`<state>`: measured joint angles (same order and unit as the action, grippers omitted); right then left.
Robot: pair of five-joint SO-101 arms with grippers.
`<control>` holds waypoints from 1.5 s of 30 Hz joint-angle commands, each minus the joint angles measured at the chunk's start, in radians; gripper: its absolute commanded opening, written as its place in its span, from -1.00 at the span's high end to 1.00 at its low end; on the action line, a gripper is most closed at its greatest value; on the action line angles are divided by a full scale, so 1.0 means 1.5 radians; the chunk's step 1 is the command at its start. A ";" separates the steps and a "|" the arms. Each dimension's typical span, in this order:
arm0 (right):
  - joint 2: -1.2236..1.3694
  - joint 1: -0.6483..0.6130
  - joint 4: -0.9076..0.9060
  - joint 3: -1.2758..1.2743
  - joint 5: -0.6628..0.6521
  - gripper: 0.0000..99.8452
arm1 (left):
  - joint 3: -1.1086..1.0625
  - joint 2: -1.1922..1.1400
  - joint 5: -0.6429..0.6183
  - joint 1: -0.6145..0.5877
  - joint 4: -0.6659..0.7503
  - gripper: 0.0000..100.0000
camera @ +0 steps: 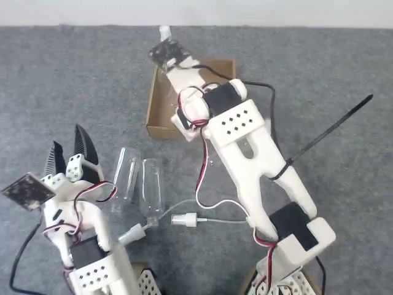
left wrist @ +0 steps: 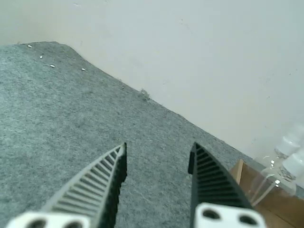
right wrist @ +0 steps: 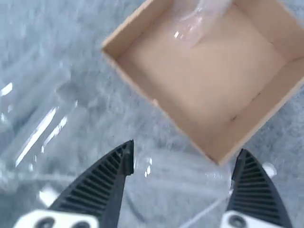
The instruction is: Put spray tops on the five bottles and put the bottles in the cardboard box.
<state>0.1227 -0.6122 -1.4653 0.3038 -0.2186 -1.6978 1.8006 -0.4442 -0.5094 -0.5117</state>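
The right gripper (right wrist: 183,175) hangs with its jaws spread wide and empty just outside the cardboard box (right wrist: 159,107). It is probably placed there to work between the box and the mat, since at least one clear bottle (right wrist: 194,19) lies inside against the far wall. The left gripper (left wrist: 156,164) is also spread and holds nothing. It sits raised over the bare grey mat (left wrist: 57,104), out of the other arm's way. Two bottles (camera: 150,184) lie side by side between the arms, near a loose spray top (camera: 184,219) — handy to both. Glints between the right jaws may be another bottle — too blurred to say. In the high view the right arm covers much of the box, so its count is hidden.
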 commanded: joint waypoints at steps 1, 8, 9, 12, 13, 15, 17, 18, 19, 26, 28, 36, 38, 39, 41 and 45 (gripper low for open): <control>-0.055 -0.006 -0.052 0.024 -0.041 0.41 | 0.009 0.011 0.008 -0.004 0.010 0.60; -0.072 -0.006 -0.135 0.021 -0.082 0.41 | 0.009 0.011 0.008 -0.004 0.010 0.60; -0.076 -0.006 -0.142 0.021 -0.083 0.41 | 0.009 0.011 0.008 -0.004 0.010 0.60; -0.086 -0.005 -0.168 0.020 -0.104 0.41 | 0.009 0.011 0.008 -0.004 0.010 0.60; -0.091 -0.004 -0.181 0.020 -0.115 0.41 | 0.009 0.011 0.008 -0.004 0.010 0.60; -0.101 -0.003 -0.203 0.020 -0.135 0.41 | 0.009 0.011 0.008 -0.004 0.010 0.60; -0.111 -0.003 -0.213 0.013 -0.146 0.41 | 0.009 0.011 0.008 -0.004 0.010 0.60; -0.117 -0.003 -0.211 0.002 -0.147 0.41 | 0.009 0.011 0.008 -0.004 0.010 0.60; -0.122 -0.004 -0.210 -0.010 -0.147 0.41 | 0.009 0.011 0.008 -0.004 0.010 0.60; -0.150 -0.007 -0.142 -0.140 -0.211 0.41 | 0.009 0.011 0.008 -0.004 0.010 0.60; -0.154 -0.007 -0.108 -0.183 -0.232 0.41 | 0.009 0.011 0.008 -0.004 0.010 0.60; -0.149 -0.005 0.011 -0.311 -0.358 0.41 | 0.009 0.011 0.008 -0.003 0.010 0.60; -0.148 -0.003 0.040 -0.341 -0.387 0.41 | 0.009 0.011 0.008 -0.003 0.010 0.60; -0.148 -0.002 0.054 -0.354 -0.402 0.41 | 0.009 0.011 0.008 -0.003 0.010 0.60; -0.148 -0.002 0.079 -0.381 -0.434 0.41 | 0.009 0.011 0.008 -0.003 0.010 0.60; -0.147 -0.001 0.125 -0.423 -0.474 0.41 | 0.009 0.011 0.008 -0.003 0.010 0.60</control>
<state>-0.0476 -0.6137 -1.3364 -0.3207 -0.8800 -1.6978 1.8006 -0.4427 -0.5094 -0.5117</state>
